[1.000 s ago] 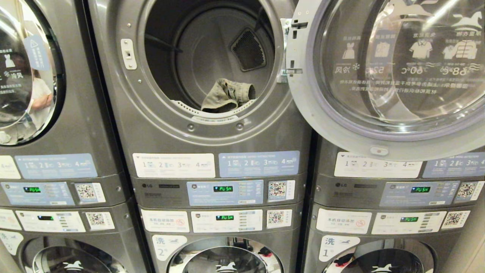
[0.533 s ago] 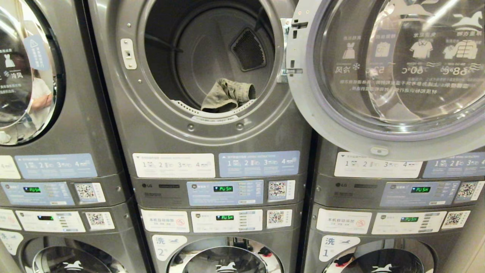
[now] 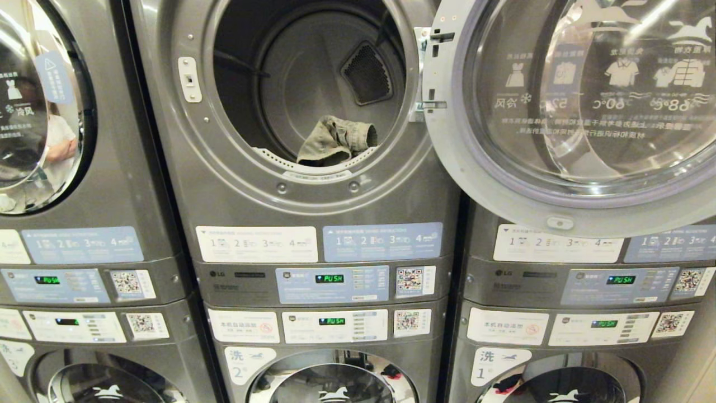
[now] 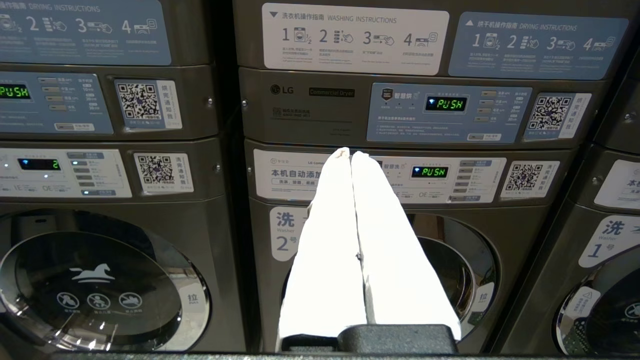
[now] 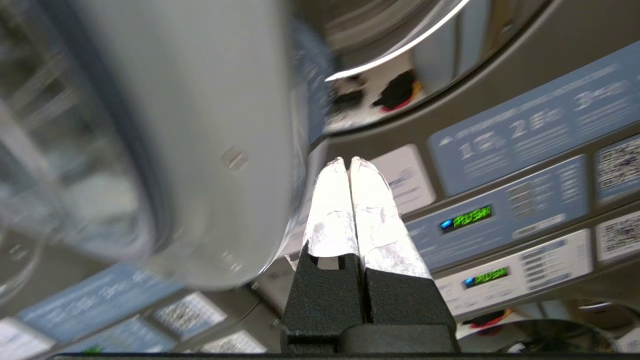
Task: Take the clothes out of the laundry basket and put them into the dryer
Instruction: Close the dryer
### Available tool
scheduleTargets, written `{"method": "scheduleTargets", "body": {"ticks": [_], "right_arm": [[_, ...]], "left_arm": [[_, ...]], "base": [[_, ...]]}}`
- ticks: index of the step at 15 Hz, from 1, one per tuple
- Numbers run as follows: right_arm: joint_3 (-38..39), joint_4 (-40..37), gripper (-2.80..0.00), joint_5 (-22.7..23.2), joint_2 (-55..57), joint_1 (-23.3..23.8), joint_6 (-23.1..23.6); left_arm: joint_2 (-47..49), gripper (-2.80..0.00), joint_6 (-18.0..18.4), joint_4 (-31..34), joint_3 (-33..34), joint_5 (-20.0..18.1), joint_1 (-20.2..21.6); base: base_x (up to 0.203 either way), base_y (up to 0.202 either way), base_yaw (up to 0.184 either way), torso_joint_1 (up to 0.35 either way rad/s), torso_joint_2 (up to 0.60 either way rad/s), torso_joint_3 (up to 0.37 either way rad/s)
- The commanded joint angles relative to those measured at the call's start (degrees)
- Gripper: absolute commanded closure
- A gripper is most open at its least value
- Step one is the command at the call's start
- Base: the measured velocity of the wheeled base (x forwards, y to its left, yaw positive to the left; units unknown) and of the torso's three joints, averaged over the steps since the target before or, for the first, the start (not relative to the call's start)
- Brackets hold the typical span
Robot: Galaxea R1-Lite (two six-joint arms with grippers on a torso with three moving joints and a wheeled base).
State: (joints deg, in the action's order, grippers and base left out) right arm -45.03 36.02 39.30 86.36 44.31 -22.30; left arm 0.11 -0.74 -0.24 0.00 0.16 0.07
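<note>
garment [image 3: 336, 141] in dryer [image 3: 313, 101], right tool [image 5: 348, 162] apart

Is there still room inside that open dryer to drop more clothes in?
Yes. The drum is mostly bare: only one khaki garment lies at its front lip. Free room lies left of it and behind, toward the lint grille. The open door crowds the right side.

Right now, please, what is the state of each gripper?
Left gripper: fingers shut, holding nothing.
Right gripper: fingers shut, holding nothing.
</note>
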Motion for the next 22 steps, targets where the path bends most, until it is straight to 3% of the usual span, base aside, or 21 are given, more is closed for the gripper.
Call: {"method": "scheduleTargets", "body": {"ticks": [1, 5, 9, 10, 11, 12, 14, 18, 20, 22], "right_arm": [[2.33, 0.19, 0.00, 2.29, -4.01, -0.11, -0.14], [11.78, 0.12, 0.00, 7.72, -15.80, -2.29, -0.13], [22.63, -0.24, 0.00, 8.15, -29.40, -14.84, -0.18], [25.24, -0.59, 0.00, 6.74, -30.55, -16.01, -0.54], [25.81, -1.40, 0.00, 2.86, -30.61, -16.22, -1.91], [25.56, -2.17, 0.00, -1.14, -30.55, -16.39, -6.87], [23.81, -1.61, 0.00, -3.21, -30.40, -16.76, -15.30], [27.51, 18.98, 0.00, 0.12, -26.78, -17.20, -16.17], [30.36, 31.43, 0.00, 0.51, -22.28, -17.32, -10.99], [30.91, 43.83, 0.00, 0.28, -16.70, -17.33, -2.99]], "left_arm": [[-0.02, 0.00, -0.05, -0.02, 0.09, 0.02, 0.01], [-0.02, 0.00, -0.05, -0.02, 0.09, 0.02, 0.01], [-0.02, 0.00, -0.05, -0.02, 0.09, 0.02, 0.01], [-0.02, 0.00, -0.05, -0.02, 0.00, 0.02, 0.01], [-0.02, 0.00, -0.05, -0.02, 0.03, 0.02, 0.01], [-0.02, 0.00, -0.05, -0.02, 0.09, 0.02, 0.01], [-0.02, 0.00, -0.05, -0.02, 0.00, 0.02, 0.01], [-0.02, 0.00, -0.05, -0.02, 0.09, 0.02, 0.01], [-0.02, 0.00, -0.05, -0.02, 0.09, 0.02, 0.01], [-0.02, 0.00, -0.05, -0.02, 0.09, 0.02, 0.01]], "base": [[0.000, 0.000, 0.000, 0.000, 0.00, 0.000], [0.000, 0.000, 0.000, 0.000, 0.00, 0.000], [0.000, 0.000, 0.000, 0.000, 0.00, 0.000], [0.000, 0.000, 0.000, 0.000, 0.00, 0.000], [0.000, 0.000, 0.000, 0.000, 0.00, 0.000], [0.000, 0.000, 0.000, 0.000, 0.00, 0.000], [0.000, 0.000, 0.000, 0.000, 0.00, 0.000], [0.000, 0.000, 0.000, 0.000, 0.00, 0.000], [0.000, 0.000, 0.000, 0.000, 0.00, 0.000], [0.000, 0.000, 0.000, 0.000, 0.00, 0.000]]}}
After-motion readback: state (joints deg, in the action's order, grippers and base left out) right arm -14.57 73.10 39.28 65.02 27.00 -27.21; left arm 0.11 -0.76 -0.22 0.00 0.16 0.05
